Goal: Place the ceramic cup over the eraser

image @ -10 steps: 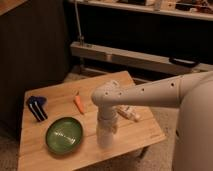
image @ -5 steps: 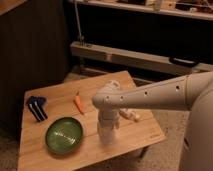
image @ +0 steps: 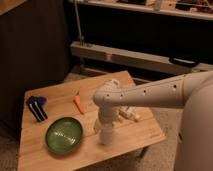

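The eraser point(image: 36, 107), a dark blue-black block with white stripes, lies at the left end of the wooden table point(image: 60, 160). My arm reaches in from the right and bends straight down. The gripper point(image: 106, 137) points down at the table top near the front edge, just right of the green bowl point(image: 64, 134) and far to the right of the eraser. I cannot make out the white ceramic cup apart from the white end of the arm; it may be hidden there.
A small orange carrot point(image: 79, 103) lies behind the bowl. A whitish tube-like object point(image: 129, 114) lies right of the arm. The robot's white body point(image: 197, 135) fills the right side. A dark cabinet and a metal rail stand behind the table.
The arm has barely moved, only a slight shift over the same spot. The eraser, bowl, carrot and tube lie where they were.
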`<action>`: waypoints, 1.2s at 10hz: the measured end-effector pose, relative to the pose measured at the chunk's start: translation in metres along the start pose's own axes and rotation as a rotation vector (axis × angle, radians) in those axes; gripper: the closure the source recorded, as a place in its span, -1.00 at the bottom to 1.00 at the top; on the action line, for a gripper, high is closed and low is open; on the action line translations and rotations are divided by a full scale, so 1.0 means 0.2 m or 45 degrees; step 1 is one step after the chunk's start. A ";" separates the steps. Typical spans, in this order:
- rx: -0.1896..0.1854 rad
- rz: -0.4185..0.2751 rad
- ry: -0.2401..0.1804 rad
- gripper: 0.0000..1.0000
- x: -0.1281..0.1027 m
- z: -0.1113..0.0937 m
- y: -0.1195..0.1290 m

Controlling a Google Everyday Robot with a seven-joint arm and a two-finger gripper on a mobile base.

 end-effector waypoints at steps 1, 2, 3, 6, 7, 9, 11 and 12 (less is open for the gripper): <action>-0.017 0.001 -0.011 -0.60 -0.01 0.00 0.00; -0.035 0.002 -0.017 -0.57 -0.02 0.00 -0.01; -0.062 -0.004 -0.024 -0.39 -0.02 -0.01 0.00; -0.101 -0.008 -0.011 0.20 -0.02 -0.01 0.02; -0.102 -0.010 0.000 0.37 -0.01 -0.01 0.03; -0.091 -0.035 0.022 0.75 0.00 -0.01 0.05; -0.082 -0.048 0.033 1.00 0.01 -0.01 0.08; -0.080 -0.051 0.037 1.00 0.01 -0.01 0.08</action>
